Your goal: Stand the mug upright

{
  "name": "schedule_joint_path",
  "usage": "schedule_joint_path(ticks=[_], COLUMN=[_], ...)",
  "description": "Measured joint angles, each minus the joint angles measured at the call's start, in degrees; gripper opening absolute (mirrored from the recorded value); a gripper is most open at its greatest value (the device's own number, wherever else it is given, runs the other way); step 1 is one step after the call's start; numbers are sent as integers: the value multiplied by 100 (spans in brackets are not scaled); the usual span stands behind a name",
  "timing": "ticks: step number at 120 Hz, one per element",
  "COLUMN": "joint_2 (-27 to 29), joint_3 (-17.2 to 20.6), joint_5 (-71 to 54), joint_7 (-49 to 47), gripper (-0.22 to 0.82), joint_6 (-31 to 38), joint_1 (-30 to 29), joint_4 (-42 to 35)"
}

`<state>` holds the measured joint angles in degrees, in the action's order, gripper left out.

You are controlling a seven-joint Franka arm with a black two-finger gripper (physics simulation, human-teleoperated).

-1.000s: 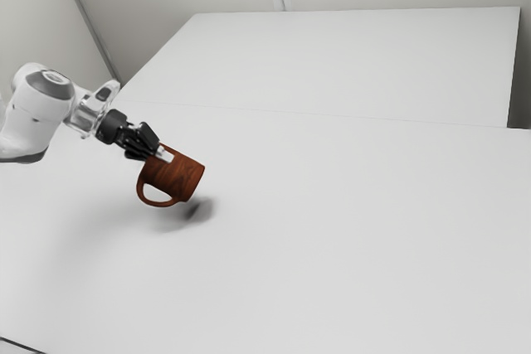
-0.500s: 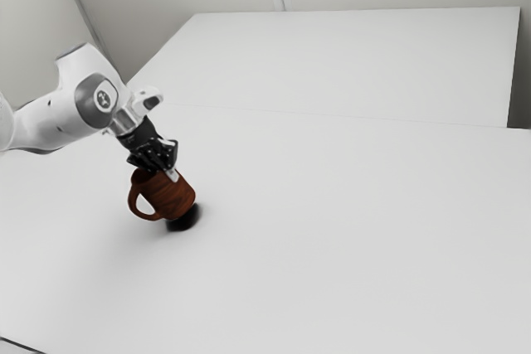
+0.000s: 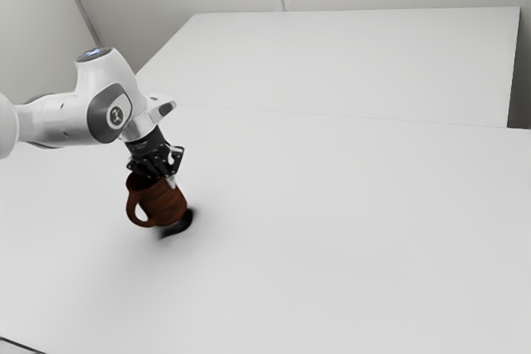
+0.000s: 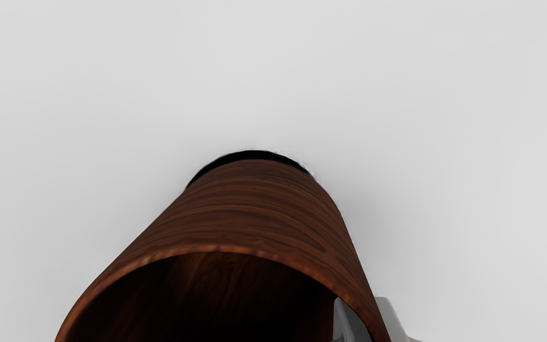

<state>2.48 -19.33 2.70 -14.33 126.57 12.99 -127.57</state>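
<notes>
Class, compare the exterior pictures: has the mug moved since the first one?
Yes: the mug has moved closer to the dark line at the exterior view's lower left corner, and is tilted less.

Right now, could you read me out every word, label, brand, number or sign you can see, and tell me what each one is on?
No text can be read.
Round pale emblem on the grey joint cover of my arm: too small to read.
Small mark on the arm's top cap: too small to read.
Mug: wood grain, no lettering on the sides that show.
</notes>
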Motion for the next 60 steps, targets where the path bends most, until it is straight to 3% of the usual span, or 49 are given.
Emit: schedule_joint_path(ticks=[60], joint_2=[-167], joint_3=[1], joint_5=[-261], joint_7=[-1256], gripper=[-18], joint_6=[-449], joint_1=[238], joint_4=[13])
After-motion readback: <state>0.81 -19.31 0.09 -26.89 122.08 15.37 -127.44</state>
